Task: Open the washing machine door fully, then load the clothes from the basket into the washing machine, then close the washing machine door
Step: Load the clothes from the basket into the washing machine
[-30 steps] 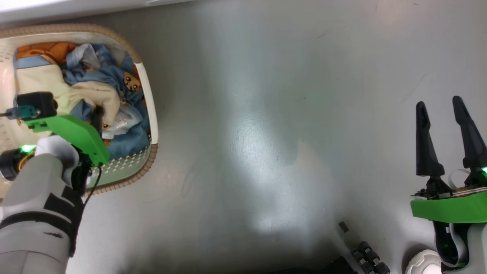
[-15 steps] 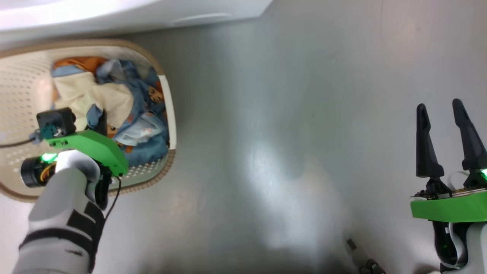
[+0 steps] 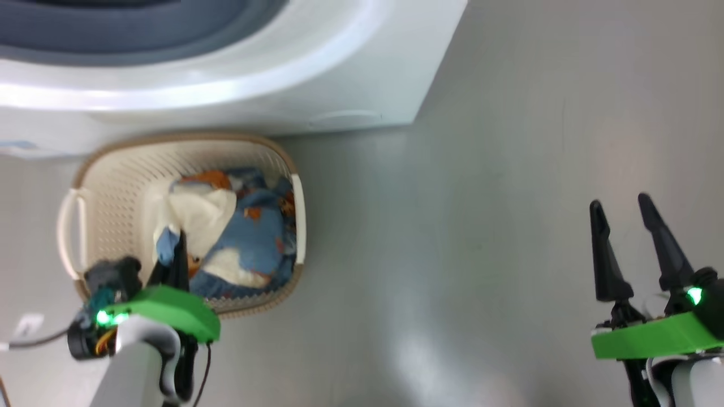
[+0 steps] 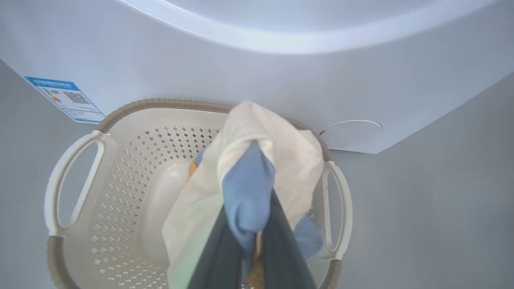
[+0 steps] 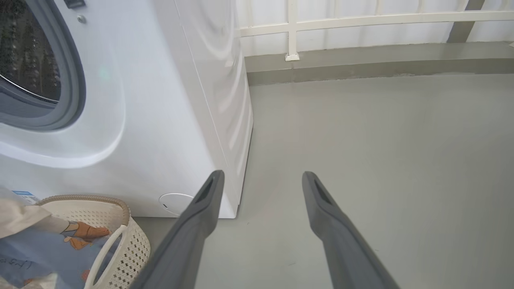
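clothes [image 4: 281, 160], soft cream-and-blue folds, pinched in closed left gripper [image 4: 251, 237]; right gripper [image 3: 619, 203] spread empty.

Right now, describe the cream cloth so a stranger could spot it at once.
Start at the white washing machine; the perforated basket sits on the floor at its foot. The cream cloth hangs above the blue bear-print fabric, plain where that one is printed.
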